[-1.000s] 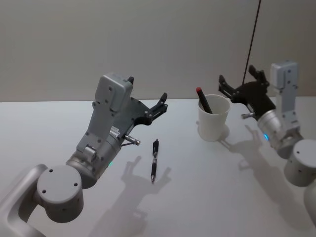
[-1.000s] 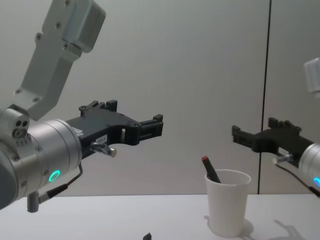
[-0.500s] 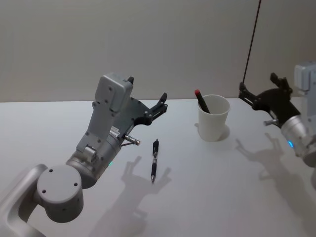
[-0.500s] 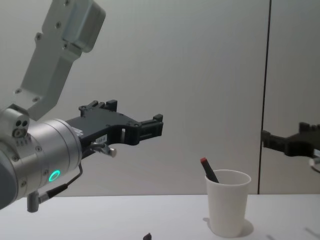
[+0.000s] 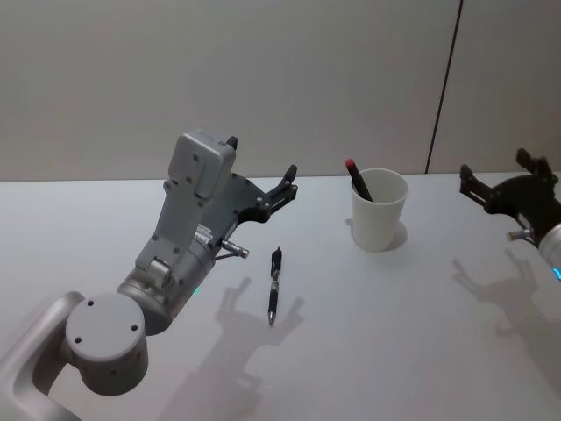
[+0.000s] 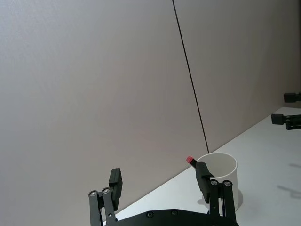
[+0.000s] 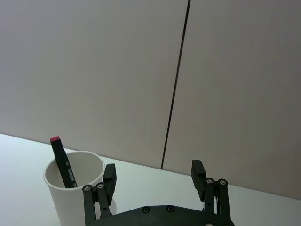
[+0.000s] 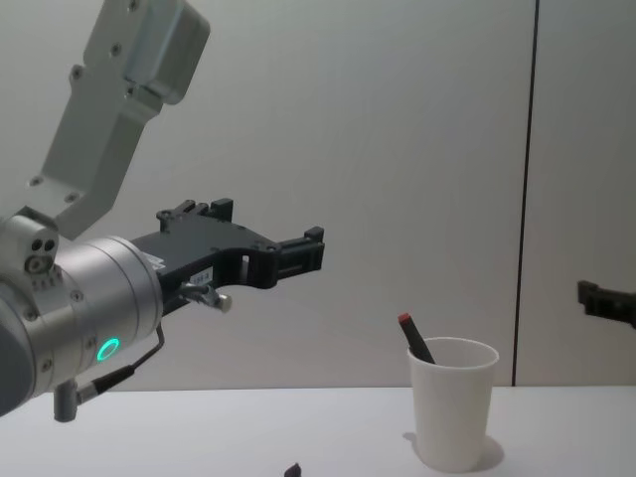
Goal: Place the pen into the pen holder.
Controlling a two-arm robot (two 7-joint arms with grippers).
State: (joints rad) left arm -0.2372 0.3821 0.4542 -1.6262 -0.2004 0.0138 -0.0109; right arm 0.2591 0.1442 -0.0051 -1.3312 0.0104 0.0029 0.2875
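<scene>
The pen [image 5: 359,181], black with a red tip, stands leaning inside the pen holder [image 5: 379,215], a white paper cup on the table. The pen [image 7: 62,162] and the pen holder [image 7: 75,188] also show in the right wrist view, and the pen [image 8: 416,340] sticks out of the pen holder [image 8: 452,407] in the chest view. My right gripper [image 5: 495,165] hangs open and empty well to the right of the cup. My left gripper [image 5: 261,156] is held open and empty in the air to the cup's left.
A second dark pen [image 5: 274,285] lies flat on the white table [image 5: 394,351], in front of the left gripper and left of the cup. A grey wall with a dark vertical seam [image 5: 443,88] stands behind.
My right gripper has drawn back from just beside the cup toward the right edge, open and empty. The left arm, the cup and both pens have not moved.
</scene>
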